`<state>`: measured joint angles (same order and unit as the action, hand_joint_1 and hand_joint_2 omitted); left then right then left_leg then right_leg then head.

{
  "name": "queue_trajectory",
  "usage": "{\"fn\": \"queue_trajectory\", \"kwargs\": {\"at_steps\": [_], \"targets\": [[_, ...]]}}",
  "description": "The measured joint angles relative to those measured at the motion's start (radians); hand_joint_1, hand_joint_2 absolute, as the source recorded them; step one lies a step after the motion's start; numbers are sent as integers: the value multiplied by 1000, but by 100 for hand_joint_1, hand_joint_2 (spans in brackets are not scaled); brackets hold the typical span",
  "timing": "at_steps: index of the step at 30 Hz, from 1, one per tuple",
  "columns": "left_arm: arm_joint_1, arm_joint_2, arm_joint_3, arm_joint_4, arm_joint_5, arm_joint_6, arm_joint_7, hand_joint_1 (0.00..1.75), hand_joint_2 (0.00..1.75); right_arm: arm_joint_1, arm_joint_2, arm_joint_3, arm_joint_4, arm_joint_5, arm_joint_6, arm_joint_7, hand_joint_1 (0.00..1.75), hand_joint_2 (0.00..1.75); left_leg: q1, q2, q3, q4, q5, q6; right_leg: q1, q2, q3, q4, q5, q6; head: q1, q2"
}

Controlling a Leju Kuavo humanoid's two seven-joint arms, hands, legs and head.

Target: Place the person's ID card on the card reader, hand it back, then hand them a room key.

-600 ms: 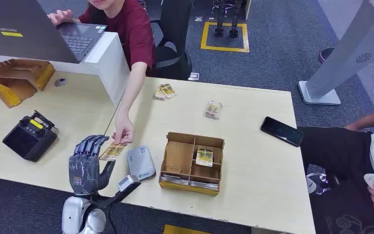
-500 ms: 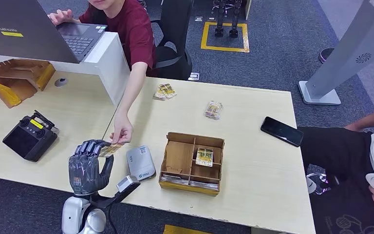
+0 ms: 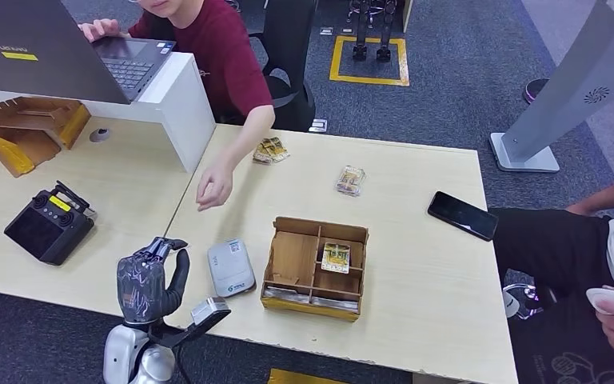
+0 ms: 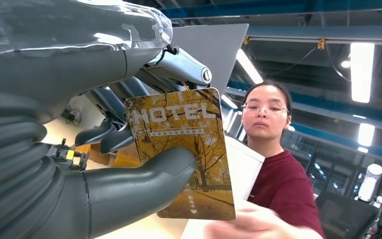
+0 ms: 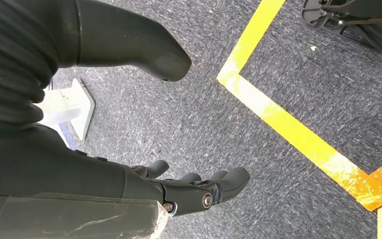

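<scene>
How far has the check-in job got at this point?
Done: the left hand holds the person's card, and the person's hand is off it. Left: laying it on the card reader, returning it, then handing over a room key from the wooden tray.

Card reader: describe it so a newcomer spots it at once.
Start at the light wooden table and find the brown compartment box near its front edge. The card reader lies flat just left of it, the only grey-white rounded slab there, with a small label on top.

Bright even indoor light, soft shadows, ceiling strip lights [image 4: 362, 57] glaring, near hand blurred
</scene>
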<state>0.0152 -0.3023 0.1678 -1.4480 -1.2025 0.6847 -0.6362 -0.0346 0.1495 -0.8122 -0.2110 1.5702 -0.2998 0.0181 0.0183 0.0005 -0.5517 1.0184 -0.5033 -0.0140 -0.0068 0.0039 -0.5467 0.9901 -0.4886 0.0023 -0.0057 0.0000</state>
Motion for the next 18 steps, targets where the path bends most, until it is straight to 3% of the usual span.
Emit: {"fn": "queue_trajectory", "kwargs": {"at_steps": [11, 16, 18], "targets": [[-6, 18, -18, 113, -101, 0, 251, 175, 175, 0, 0, 2, 0, -9, 0, 9, 0, 175, 0, 0, 0, 0, 0, 0, 0, 0, 0, 0, 0, 0, 0, 0], [-11, 42, -52, 179, -68, -4, 298, 175, 175, 0, 0, 2, 0, -6, 0, 10, 0, 175, 0, 0, 0, 0, 0, 0, 0, 0, 0, 0, 0, 0, 0, 0], [-19, 53, -77, 214, 25, -39, 304, 175, 175, 0, 0, 2, 0, -4, -1, 10, 0, 175, 0, 0, 0, 0, 0, 0, 0, 0, 0, 0, 0, 0, 0, 0]]}}
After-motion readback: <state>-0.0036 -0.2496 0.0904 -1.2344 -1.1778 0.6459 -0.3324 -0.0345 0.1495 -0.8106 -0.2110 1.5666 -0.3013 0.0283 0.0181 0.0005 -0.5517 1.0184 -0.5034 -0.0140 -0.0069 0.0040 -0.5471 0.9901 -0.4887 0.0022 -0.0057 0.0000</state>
